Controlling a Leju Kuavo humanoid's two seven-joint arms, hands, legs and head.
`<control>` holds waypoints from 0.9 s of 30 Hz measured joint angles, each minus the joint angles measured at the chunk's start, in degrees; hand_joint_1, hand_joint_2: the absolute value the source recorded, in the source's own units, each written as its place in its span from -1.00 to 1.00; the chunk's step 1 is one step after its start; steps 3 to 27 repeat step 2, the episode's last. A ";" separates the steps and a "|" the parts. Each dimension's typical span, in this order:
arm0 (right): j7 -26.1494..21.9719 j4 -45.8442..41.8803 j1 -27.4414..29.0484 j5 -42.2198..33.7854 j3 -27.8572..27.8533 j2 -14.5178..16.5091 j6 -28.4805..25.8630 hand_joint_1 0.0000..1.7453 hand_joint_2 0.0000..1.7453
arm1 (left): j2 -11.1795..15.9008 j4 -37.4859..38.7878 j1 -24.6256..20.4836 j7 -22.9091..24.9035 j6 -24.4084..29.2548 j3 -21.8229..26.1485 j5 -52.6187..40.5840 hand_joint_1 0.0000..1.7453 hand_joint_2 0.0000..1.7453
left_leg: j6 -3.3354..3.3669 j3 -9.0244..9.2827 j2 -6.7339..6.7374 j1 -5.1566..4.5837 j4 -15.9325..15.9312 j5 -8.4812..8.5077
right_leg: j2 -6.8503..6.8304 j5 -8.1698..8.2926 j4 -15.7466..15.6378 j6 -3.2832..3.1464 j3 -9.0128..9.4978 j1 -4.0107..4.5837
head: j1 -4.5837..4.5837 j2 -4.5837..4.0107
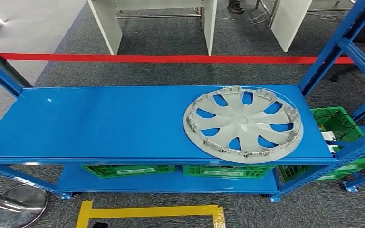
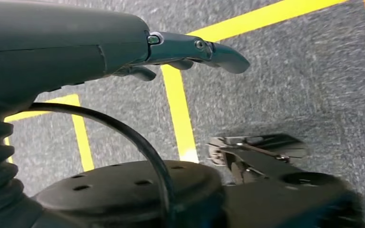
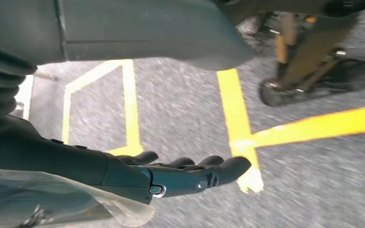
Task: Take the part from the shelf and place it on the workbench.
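A grey plastic wheel cover (image 1: 243, 124) lies flat on the right part of the blue shelf's top board (image 1: 100, 123), its rim slightly over the front edge. My left hand (image 2: 180, 52) hangs over the grey carpet with its fingers stretched out and nothing in it. My right hand (image 3: 190, 173) also hangs above the carpet, fingers extended and apart, holding nothing. Both hands are away from the wheel cover.
Blue uprights (image 1: 335, 47) stand at the shelf's right and left ends. Green crates (image 1: 128, 170) sit on the lower board, another green crate (image 1: 335, 121) to the right. Yellow floor tape (image 1: 147, 213) lies before the shelf, red tape (image 1: 171, 59) behind. A metal stanchion base (image 1: 16, 205) is at lower left.
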 joint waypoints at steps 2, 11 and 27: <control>-0.14 -1.07 -0.12 -1.77 2.12 -0.46 0.22 -1.00 1.00 | 0.28 -0.04 0.66 0.07 -0.77 0.05 0.72 -1.00 -1.00 | -0.14 -1.22 -0.01 0.05 3.47 -0.93 | 0.00 -0.02 0.02 -0.01 0.05 0.00 | 0.01 0.01; -0.14 -1.07 -0.12 -1.77 2.12 -0.46 0.22 -1.00 1.00 | 0.28 -0.04 0.66 0.07 -0.77 0.05 0.72 -1.00 -1.00 | -0.14 -1.22 -0.01 0.05 3.47 -0.93 | 0.00 -0.02 0.02 -0.01 0.05 0.00 | 0.01 0.01; -0.14 -1.07 -0.12 -1.77 2.12 -0.46 0.22 -1.00 1.00 | 0.28 -0.04 0.66 0.07 -0.77 0.05 0.72 -1.00 -1.00 | -0.14 -1.22 -0.01 0.05 3.47 -0.93 | 0.00 -0.02 0.02 -0.01 0.05 0.00 | 0.01 0.01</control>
